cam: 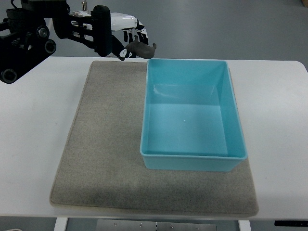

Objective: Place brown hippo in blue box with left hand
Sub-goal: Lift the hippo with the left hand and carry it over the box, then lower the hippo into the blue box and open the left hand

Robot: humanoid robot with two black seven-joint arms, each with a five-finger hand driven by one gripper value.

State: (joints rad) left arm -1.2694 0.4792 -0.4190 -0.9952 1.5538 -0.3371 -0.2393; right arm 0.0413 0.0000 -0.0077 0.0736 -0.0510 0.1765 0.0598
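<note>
The hippo is gripped by the fingers of the left hand, just beyond the far left corner of the box. The box is seen lying on a mat, which is spread over the table.

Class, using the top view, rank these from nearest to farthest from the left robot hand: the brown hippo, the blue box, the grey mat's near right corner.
1. brown hippo: grasped in the left robot hand, at the table's far edge.
2. blue box: its far left corner lies just below the hand; it is empty.
3. grey mat's near right corner: bottom right, farthest away.
</note>
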